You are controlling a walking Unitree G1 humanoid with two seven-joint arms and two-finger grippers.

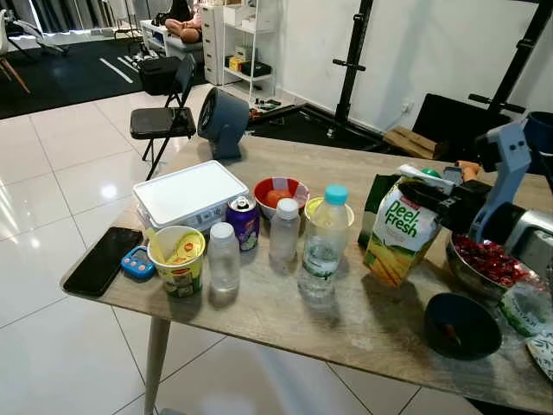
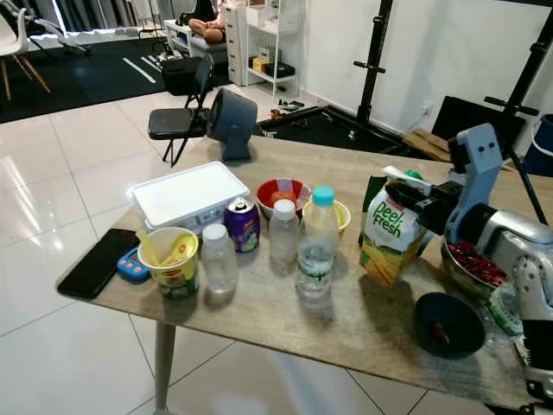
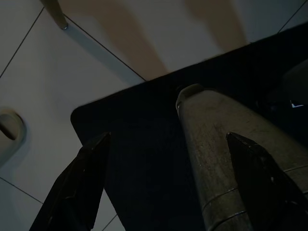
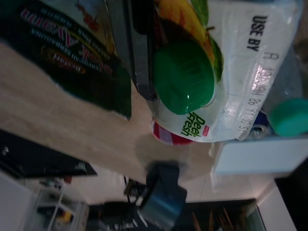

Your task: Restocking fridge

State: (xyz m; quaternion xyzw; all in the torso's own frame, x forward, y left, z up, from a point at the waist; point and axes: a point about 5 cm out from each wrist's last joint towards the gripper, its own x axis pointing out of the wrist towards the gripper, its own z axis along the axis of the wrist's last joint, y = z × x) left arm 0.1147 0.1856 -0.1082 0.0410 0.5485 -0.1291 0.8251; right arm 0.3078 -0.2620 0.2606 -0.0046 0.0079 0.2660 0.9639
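Observation:
A Peel Fresh juice carton [image 1: 399, 238] with a green cap [image 4: 184, 76] stands tilted on the right part of the wooden table [image 1: 363, 324]. My right gripper [image 1: 430, 195] is shut on the carton's top, one black finger [image 4: 139, 53] lying beside the cap. A large water bottle [image 1: 324, 244] with a teal cap, two small bottles [image 1: 283, 231] [image 1: 223, 257], a purple can [image 1: 244, 222] and a noodle cup [image 1: 177, 259] stand to its left. My left gripper [image 3: 171, 185] hangs open over the floor and a dark mat.
A white box [image 1: 190, 194], a red bowl [image 1: 281, 194], a phone [image 1: 104, 259] and a blue timer [image 1: 136, 262] lie on the table's left. A metal bowl of red berries [image 1: 484, 259] and a dark blue bowl [image 1: 462, 324] sit right. A fan [image 1: 220, 121] and folding chair [image 1: 164, 117] stand behind.

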